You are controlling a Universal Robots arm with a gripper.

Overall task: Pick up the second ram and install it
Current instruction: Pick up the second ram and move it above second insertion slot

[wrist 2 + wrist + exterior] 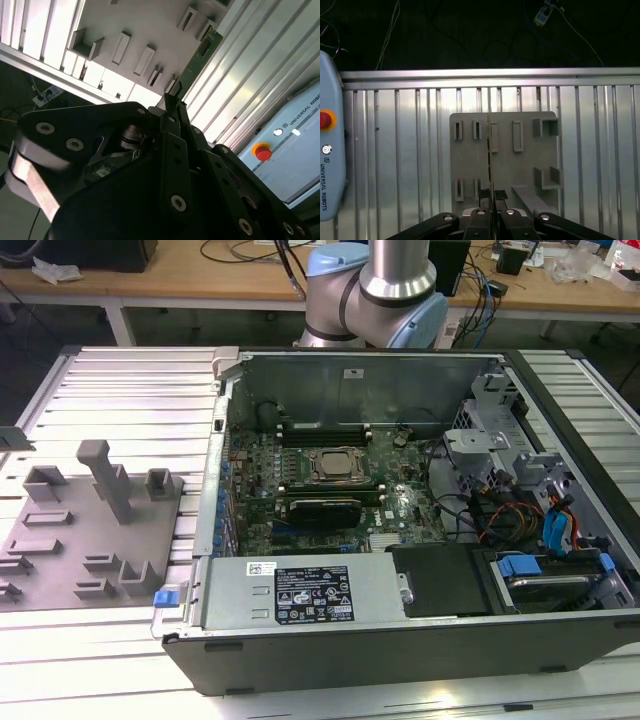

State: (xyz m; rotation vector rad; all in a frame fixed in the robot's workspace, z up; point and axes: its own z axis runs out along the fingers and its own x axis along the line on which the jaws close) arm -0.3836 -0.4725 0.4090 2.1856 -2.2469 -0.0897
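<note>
"So, where is the ram (200, 57) right now?"

"In the tool (491, 196). The jaws are closed narrow on one end of it, and the rest of the stick juts out past the fingertips. In the first wrist view it shows edge-on, as a thin line over the grey fixture (525, 165)."

"And the fixture sits where?"

"On the slatted desk (130, 390), at the exterior view's left of the open case (350, 645). The stick looks clear of the fixture's pockets, though I can't tell how high it hangs."

"How would you handle this part?"

"I'd say the grip matters most. Only a short stretch of board is pinched, so any jolt could swing the free end. Move slowly and keep the stick straight in line with the jaws, as it looks now."

"Anything about the case?"

"The black slots (320, 428) run along the far and near sides of the socket (335, 465), with cables and metal brackets at the exterior view's right. A tilted stick would probably bind, so its long edge should stay level and parallel to them."
</note>
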